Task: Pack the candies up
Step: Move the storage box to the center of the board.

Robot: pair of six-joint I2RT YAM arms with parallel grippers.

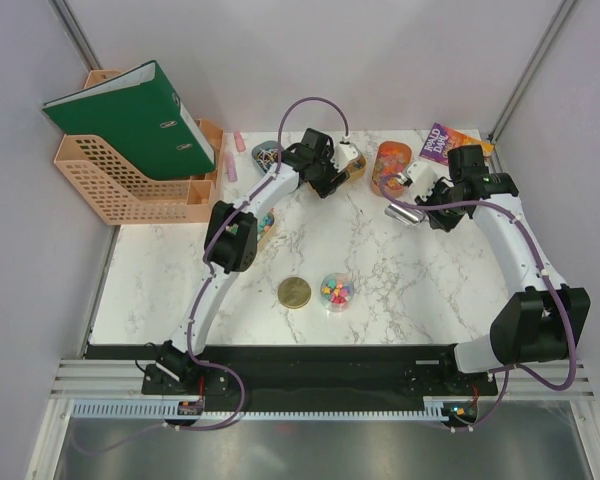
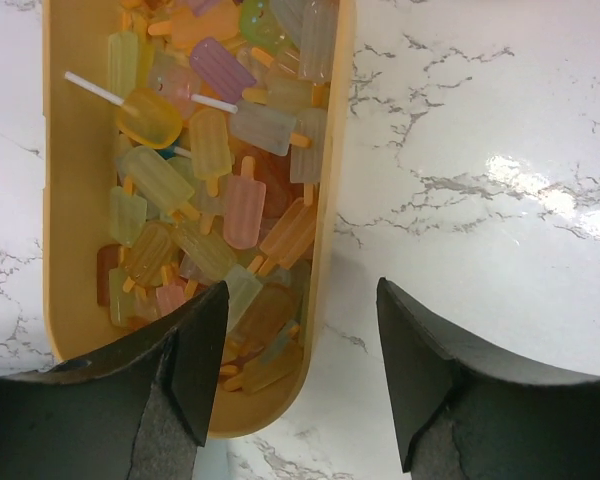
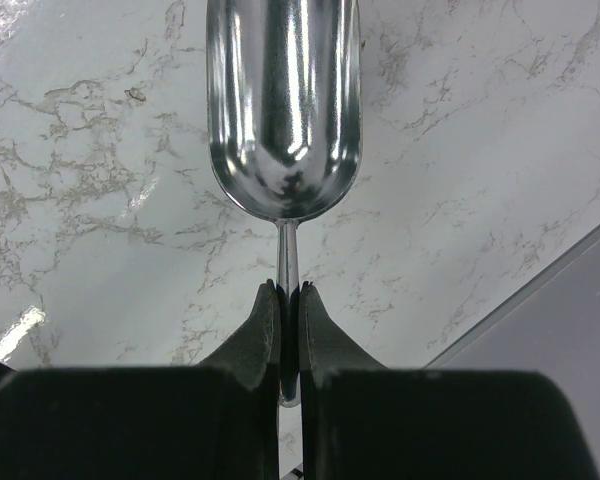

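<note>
In the left wrist view, I see my left gripper (image 2: pixel 300 305) with fingers apart at the bottom. The candies (image 2: pixel 215 190) fill the yellow tray (image 2: pixel 70 220) at upper left. My right gripper (image 3: pixel 288 300) is clamped on the silver scoop (image 3: pixel 283 110) at centre frame.

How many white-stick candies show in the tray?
3: a yellow candy by the yellow tray's left wall, a pale candy and a blue candy mid-tray. Others may lie buried.

A robot lab booth: plain grey walls (image 1: pixel 380 60) enclose a marble-topped table (image 1: pixel 410 285) on aluminium rails (image 1: pixel 100 378).
</note>
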